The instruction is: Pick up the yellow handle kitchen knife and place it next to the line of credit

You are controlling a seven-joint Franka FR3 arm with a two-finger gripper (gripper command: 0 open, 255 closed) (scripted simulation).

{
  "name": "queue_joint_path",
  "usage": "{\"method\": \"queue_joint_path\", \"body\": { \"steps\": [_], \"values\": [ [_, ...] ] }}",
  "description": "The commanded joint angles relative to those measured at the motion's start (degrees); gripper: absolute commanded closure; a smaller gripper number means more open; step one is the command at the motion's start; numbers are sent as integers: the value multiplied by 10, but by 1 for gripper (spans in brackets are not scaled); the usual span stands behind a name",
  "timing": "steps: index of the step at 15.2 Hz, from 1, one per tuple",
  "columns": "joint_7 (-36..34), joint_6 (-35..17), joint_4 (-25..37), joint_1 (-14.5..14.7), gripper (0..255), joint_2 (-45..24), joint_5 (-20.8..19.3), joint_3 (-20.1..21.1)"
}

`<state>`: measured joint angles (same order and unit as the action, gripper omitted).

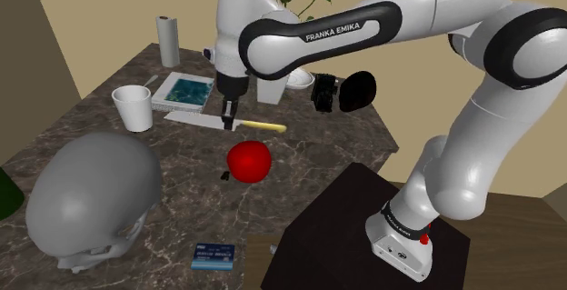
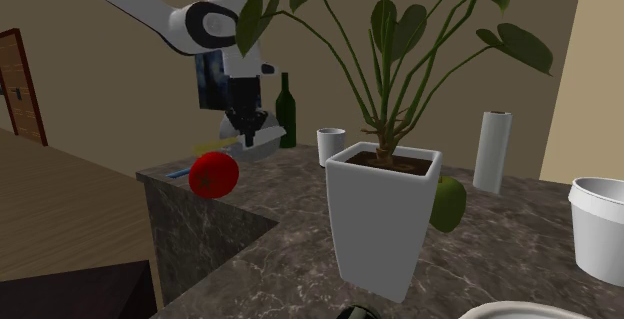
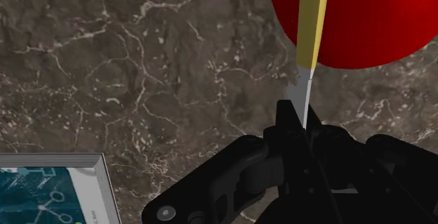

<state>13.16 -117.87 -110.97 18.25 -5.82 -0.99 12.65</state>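
Gripper [image 1: 228,121] is clamped tight on the knife [image 1: 263,126], fingers pinching the blade right where it meets the yellow handle. In the shoulder view the knife sits centre frame, slightly up and left, long axis near horizontal. The blade points frame left toward the teal-cover book [image 1: 186,91] and white cup [image 1: 133,106]; the handle points right and a touch lower. Red apple [image 1: 248,161] is just below the handle in frame. Can't tell from here whether the knife is clear of the dark marble counter [image 1: 309,152]. Blue card [image 1: 213,256] lies flat at the bottom of that frame near the counter's edge, well apart from the knife, with the apple between them (grey skull-shaped thing [image 1: 89,202] to the card's left). Wrist view adds the grip detail: 2 fingers meet on the thin blade, and the knife [image 3: 313,26] is edge-on, running straight away from the gripper [image 3: 298,115], its handle overlapping the apple [image 3: 379,19]. The book corner [image 3: 45,187] is off to one side. Second exterior view puts the gripper [image 2: 245,125] upper left with the apple [image 2: 213,174] below it. It also shows a green bottle [image 2: 287,107] behind and a big potted plant [image 2: 385,217] in the foreground. Knife direction is unreadable there.
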Motion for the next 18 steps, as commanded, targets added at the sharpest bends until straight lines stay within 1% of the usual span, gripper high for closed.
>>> {"method": "queue_joint_path", "body": {
  "steps": [1,6,10,18],
  "values": [
    [-29,2,2,15,255,1,-2,12],
    [-98,5,13,53,255,-9,-10,41],
    [-155,11,35,84,255,-27,-20,62],
    [-268,34,113,156,255,-89,-53,98]
  ]
}}
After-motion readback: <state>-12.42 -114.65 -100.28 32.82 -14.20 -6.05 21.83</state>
